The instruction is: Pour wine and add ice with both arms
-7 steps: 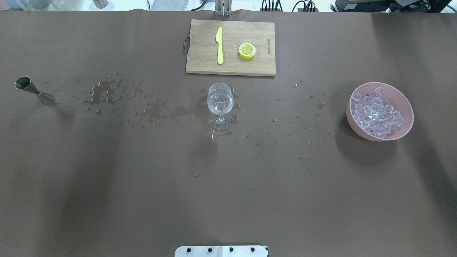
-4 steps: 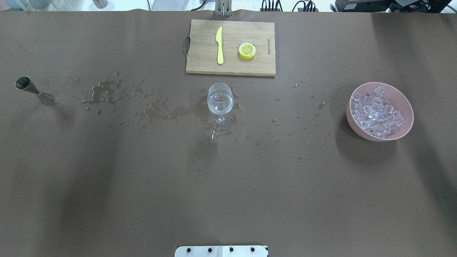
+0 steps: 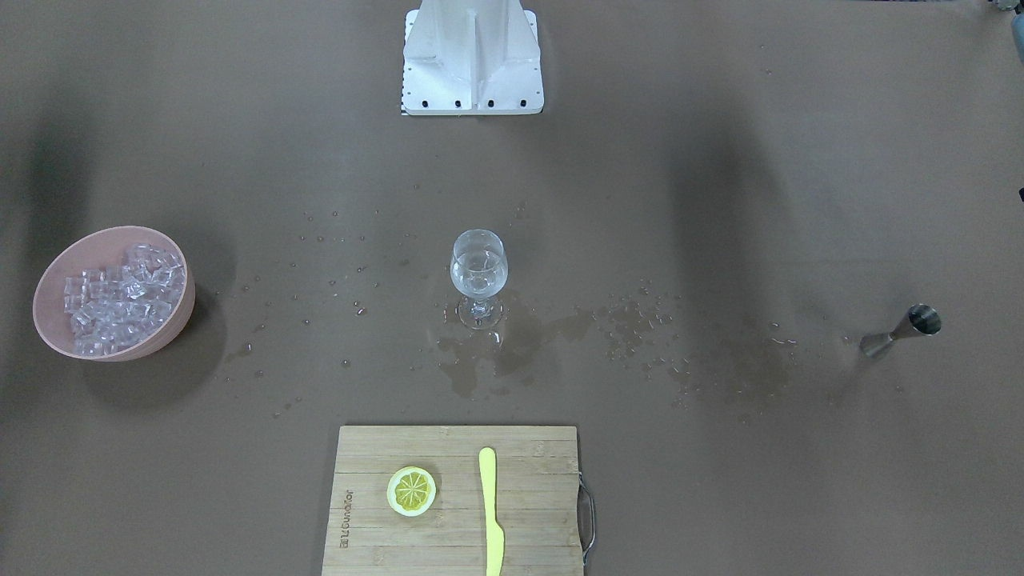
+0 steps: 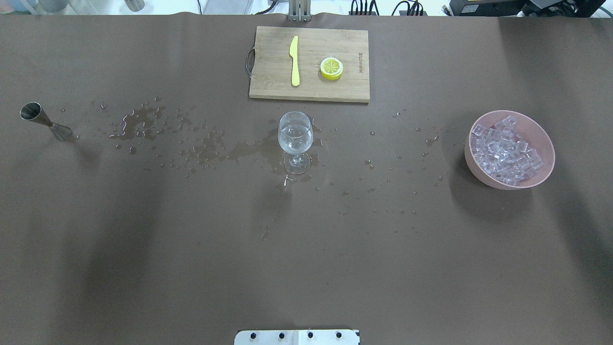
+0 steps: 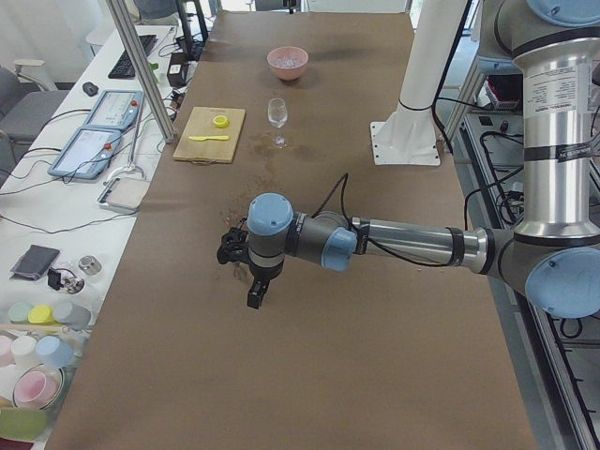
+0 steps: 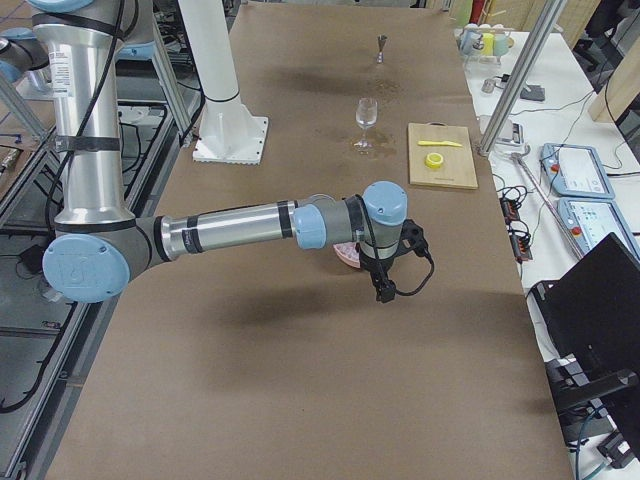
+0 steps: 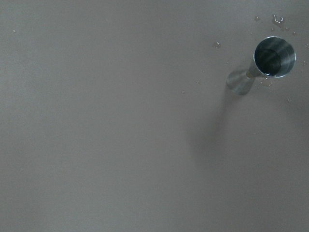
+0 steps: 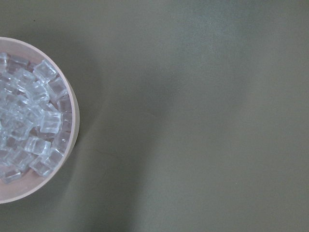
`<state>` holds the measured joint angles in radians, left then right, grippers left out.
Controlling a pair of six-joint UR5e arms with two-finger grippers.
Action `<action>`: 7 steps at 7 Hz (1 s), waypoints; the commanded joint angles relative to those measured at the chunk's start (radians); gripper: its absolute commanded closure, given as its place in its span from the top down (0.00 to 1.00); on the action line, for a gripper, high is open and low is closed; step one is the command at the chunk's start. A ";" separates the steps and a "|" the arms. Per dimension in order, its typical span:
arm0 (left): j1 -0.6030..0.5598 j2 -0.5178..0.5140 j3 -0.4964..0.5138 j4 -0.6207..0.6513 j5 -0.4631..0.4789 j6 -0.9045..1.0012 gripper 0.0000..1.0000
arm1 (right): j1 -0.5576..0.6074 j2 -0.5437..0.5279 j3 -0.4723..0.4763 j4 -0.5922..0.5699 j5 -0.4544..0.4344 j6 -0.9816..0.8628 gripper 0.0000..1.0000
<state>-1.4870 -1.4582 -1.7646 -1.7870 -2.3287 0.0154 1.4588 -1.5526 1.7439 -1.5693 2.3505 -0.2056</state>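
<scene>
Jaws on both arms are wide open and empty. Over the brown table (image 4: 306,268), the left arm (image 5: 403,246) hangs near the jigger (image 4: 45,122) and the right arm (image 6: 230,225) near the pink bowl (image 4: 483,177) of ice (image 4: 505,151). Between them, below the cutting board (image 4: 309,64), the glass (image 4: 295,132) holds wine (image 4: 295,143) among spilled drops (image 4: 143,122).

Open table (image 4: 383,268) between glass (image 4: 295,136) and bowl (image 4: 546,175)

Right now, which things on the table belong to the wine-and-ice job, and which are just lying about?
Job: glass, wine in it, jigger, bowl, ice.
Lying about: board, knife, lemon, spill.
</scene>
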 commanded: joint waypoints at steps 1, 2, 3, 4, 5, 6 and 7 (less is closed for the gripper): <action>-0.001 0.004 0.005 -0.050 0.000 0.000 0.98 | 0.000 0.005 -0.006 0.000 0.001 0.000 1.00; -0.001 0.010 0.013 -0.084 0.000 -0.003 0.98 | 0.000 0.005 -0.006 0.000 0.001 0.000 1.00; -0.001 0.006 -0.005 -0.091 0.000 -0.006 0.98 | 0.000 0.005 -0.006 0.000 0.001 0.000 1.00; -0.001 -0.001 -0.019 -0.109 0.000 -0.005 0.98 | 0.000 0.005 -0.004 0.000 0.001 0.000 1.00; -0.001 0.008 -0.015 -0.212 0.002 -0.018 0.98 | 0.000 0.005 -0.004 0.000 0.001 0.000 1.00; -0.001 0.019 0.035 -0.310 0.000 -0.066 0.98 | 0.000 0.005 0.000 0.000 0.003 0.000 1.00; -0.001 0.042 0.060 -0.438 0.000 -0.110 0.98 | 0.000 0.003 -0.001 0.000 0.003 0.000 1.00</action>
<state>-1.4880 -1.4374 -1.7387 -2.0864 -2.3282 -0.0450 1.4588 -1.5480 1.7422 -1.5693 2.3526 -0.2056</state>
